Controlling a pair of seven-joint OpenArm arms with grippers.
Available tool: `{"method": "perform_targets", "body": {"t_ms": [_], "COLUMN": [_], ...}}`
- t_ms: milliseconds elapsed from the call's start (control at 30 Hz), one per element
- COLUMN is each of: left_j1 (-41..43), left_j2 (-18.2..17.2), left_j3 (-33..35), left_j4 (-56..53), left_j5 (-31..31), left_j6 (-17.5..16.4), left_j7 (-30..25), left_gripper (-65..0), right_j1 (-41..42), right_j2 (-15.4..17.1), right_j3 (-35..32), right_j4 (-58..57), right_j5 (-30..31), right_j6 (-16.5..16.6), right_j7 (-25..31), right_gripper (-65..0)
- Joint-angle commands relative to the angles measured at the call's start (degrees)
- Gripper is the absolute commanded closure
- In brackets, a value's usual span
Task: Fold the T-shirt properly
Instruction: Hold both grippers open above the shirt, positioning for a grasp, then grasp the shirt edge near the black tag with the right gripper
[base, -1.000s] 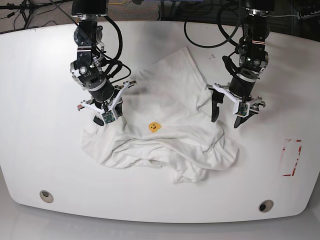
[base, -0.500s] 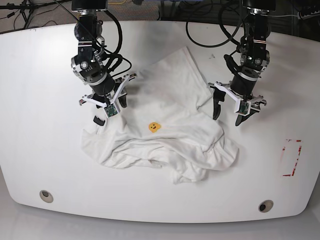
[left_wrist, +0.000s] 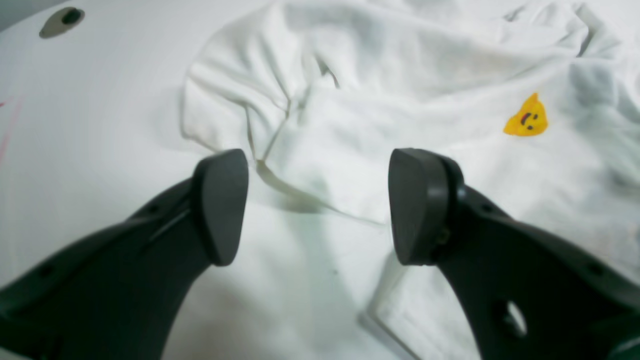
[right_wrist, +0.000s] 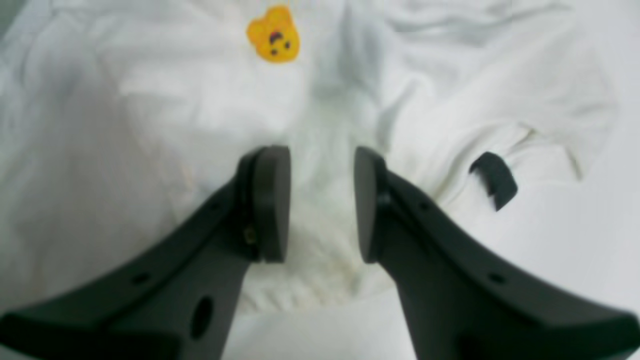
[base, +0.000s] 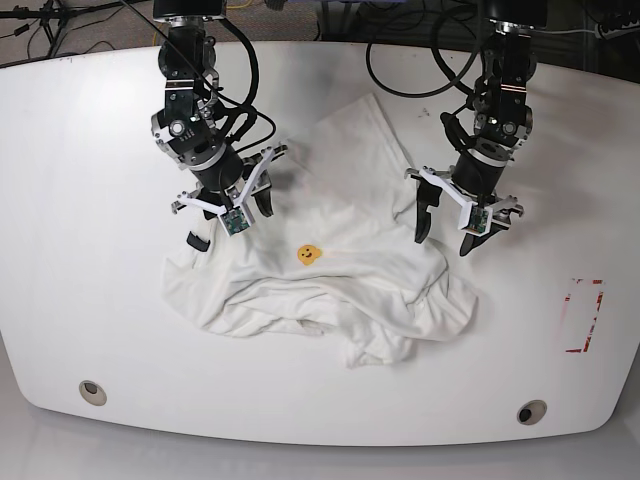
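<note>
The white T-shirt (base: 330, 280) lies crumpled in the middle of the table, with a small yellow face print (base: 308, 254) showing on top. Its black neck label (base: 197, 240) sticks out at the left edge. My right gripper (base: 255, 207) hovers over the shirt's upper left part. In the right wrist view it (right_wrist: 320, 205) is open by a narrow gap with only cloth below, and the label (right_wrist: 492, 180) lies off to its side. My left gripper (base: 443, 238) hangs wide open above the shirt's right edge, with nothing between its fingers (left_wrist: 420, 205).
The white table (base: 90, 200) has round holes near its front corners (base: 92, 391) (base: 531, 411). Red tape marks (base: 583, 315) sit at the right. Black cables (base: 420, 60) trail across the back edge behind both arms.
My right gripper has opened and moved back and to the right. My left gripper has shifted slightly left toward the shirt and stays open.
</note>
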Motion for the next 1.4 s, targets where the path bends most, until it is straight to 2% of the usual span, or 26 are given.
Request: {"method": "perform_targets", "body": {"t_ms": [0,100,500,533,667,1133,1267,1333,1367], "left_j1": [-0.6,0.2,1.1,3.1,3.8,4.0,4.0,4.0,4.0], "left_j2": [-0.4,-0.6,-0.8,-1.4,-2.6,-2.9,-2.9,-2.9,-2.9], "left_j3": [-0.4,-0.9,-0.9,-1.7,-2.5,-5.1,-5.5,-5.5,-5.5], "left_j4": [1.0,1.6,1.6,0.5,0.7,1.9,2.2,2.2,2.2], "left_j5": [-0.4,-0.4,-0.4,0.3,0.2,0.1,0.1,0.1,0.0], "left_j6": [0.2,0.3,0.7,0.7,0.8,0.5,0.4,0.4,0.4], "left_j7": [-1.6,-1.5,-1.6,1.1,1.2,1.2,1.2,1.2,1.2], "left_gripper": [-40.6,-40.6,-40.6,-41.0,-41.0,-41.0,-41.1,-41.3,-41.3], "right_j1": [0.5,0.1,-0.2,-1.6,-1.6,-1.4,-1.5,-1.3,-1.1], "right_j2": [0.4,0.9,1.0,0.1,0.1,0.1,0.1,-0.4,-1.2], "right_j3": [-0.3,-0.6,-0.3,-0.6,-0.8,-0.6,0.6,2.0,3.1], "right_j4": [1.9,2.0,-0.3,-0.1,-0.1,3.0,4.4,4.3,4.1], "right_j5": [0.9,0.8,1.4,-0.2,-0.2,-0.2,0.4,0.4,0.4], "right_j6": [0.6,0.3,-0.2,-1.0,-1.3,-1.4,-1.7,-2.6,-2.9], "right_j7": [0.5,0.4,0.9,-1.2,-3.2,-3.6,-3.5,-3.3,-3.2], "right_gripper": [-21.0,-23.0,-23.4,-23.1,-23.1,-23.1,-24.3,-27.0,-30.8]}}
